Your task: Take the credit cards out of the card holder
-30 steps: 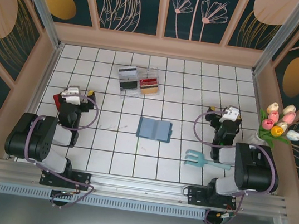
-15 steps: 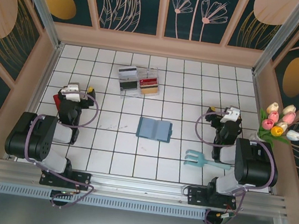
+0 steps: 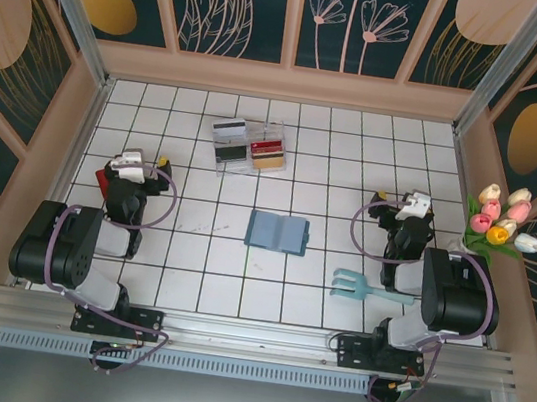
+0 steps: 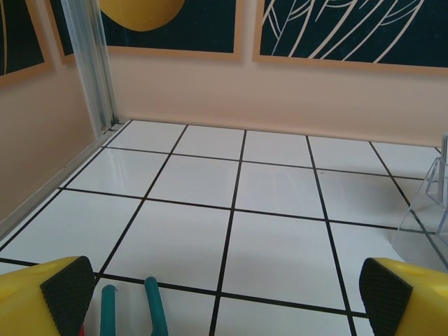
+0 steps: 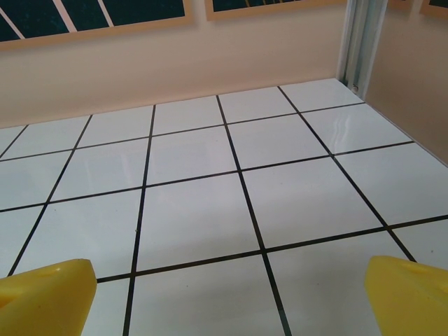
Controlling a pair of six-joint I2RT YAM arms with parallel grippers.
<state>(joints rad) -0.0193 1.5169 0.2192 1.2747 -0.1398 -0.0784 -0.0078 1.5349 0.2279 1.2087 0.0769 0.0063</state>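
The teal-blue card holder (image 3: 277, 232) lies open and flat at the middle of the tiled table, between the two arms. The red card (image 3: 269, 145), the brownish-gold card (image 3: 268, 162) and the dark grey-black card (image 3: 230, 159) lie in the clear tray (image 3: 251, 124) at the back. My left gripper (image 3: 139, 163) (image 4: 224, 297) is low at the left, open and empty, its black pads (image 4: 66, 288) wide apart. My right gripper (image 3: 412, 204) (image 5: 227, 297) is low at the right, also open with nothing between its yellow fingers (image 5: 45, 292).
A white-grey card with a black stripe (image 3: 225, 130) shares the tray. A light teal fork toy (image 3: 362, 288) lies by the right arm. Tulips (image 3: 500, 223) stand at the right wall. A red object (image 3: 104, 180) and two thin teal prongs (image 4: 129, 308) lie under the left gripper.
The left gripper has shifted only very slightly, and the right gripper has stayed in place. The card holder and the tray have not moved.
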